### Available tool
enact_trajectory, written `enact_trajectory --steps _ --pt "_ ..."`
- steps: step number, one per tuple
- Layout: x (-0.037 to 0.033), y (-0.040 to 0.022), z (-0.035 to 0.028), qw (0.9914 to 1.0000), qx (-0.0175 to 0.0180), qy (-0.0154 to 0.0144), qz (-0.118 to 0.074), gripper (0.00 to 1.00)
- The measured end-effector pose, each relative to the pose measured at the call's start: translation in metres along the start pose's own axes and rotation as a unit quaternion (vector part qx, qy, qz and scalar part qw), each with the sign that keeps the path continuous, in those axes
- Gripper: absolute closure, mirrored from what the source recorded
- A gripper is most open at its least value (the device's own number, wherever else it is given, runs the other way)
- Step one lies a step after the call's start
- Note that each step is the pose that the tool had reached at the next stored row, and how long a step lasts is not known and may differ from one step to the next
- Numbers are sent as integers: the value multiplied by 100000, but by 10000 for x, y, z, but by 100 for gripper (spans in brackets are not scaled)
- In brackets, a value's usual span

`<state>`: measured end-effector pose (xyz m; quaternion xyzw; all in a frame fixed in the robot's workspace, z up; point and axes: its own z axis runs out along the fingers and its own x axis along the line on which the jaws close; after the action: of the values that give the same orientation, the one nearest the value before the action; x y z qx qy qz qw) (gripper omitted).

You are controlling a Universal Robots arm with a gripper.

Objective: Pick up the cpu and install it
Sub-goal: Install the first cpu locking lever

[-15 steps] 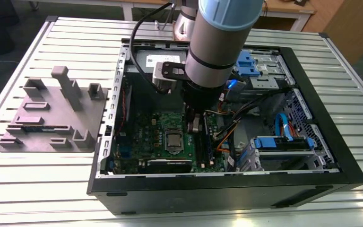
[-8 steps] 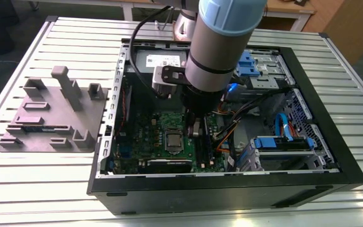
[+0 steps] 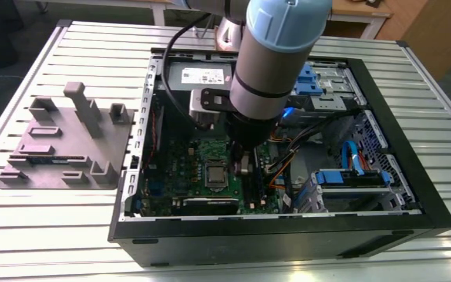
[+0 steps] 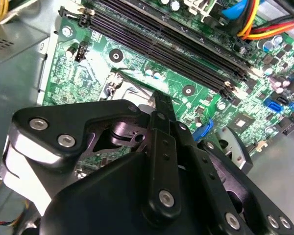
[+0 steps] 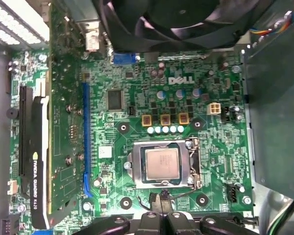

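Note:
The cpu (image 5: 161, 164), a small square chip with a silvery-grey top, lies flat inside the metal-framed socket (image 5: 195, 164) on the green motherboard (image 5: 137, 88). From the exterior view the cpu (image 3: 214, 174) sits in the middle of the open computer case. My gripper (image 3: 245, 165) hangs just above the board on the exterior view's right of the socket. Its black fingers (image 4: 162, 127) meet in a thin tip, shut with nothing between them. In the first wrist view the gripper (image 5: 162, 199) tip sits just beside the socket's edge, apart from the chip.
A grey moulded tray (image 3: 61, 147) rests on the slatted table at the exterior view's left. The case holds a grey box with a white label (image 3: 198, 75), memory slots (image 4: 176, 39), a graphics card (image 5: 36, 147), a black fan (image 5: 161, 19) and blue drive brackets (image 3: 351, 179).

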<state>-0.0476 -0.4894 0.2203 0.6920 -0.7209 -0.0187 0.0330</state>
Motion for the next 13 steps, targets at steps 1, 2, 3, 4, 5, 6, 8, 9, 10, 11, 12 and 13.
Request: enact_trajectory --steps 1,2,3,4,5,6,8,9,10,11,12,13 --pt "5 0 4 99999 1 38 -346 90" --pt "14 -2 9 99999 4 52 -521 90" --pt "24 -3 18 99998 10 48 -567 90" --pt "35 -3 27 99998 10 52 -573 90" --pt "45 -4 36 99998 11 45 -575 90" --pt "55 -5 45 99998 10 49 -574 90" --pt "66 -7 69 99998 14 44 -572 90" --pt "73 -9 79 99998 9 53 -580 90" --pt "84 -10 89 99998 10 49 -580 90" --pt "96 -11 99 99998 11 54 -581 90" --pt "104 -12 110 99998 11 57 -578 90" --pt "110 -13 124 99998 13 48 -577 90"
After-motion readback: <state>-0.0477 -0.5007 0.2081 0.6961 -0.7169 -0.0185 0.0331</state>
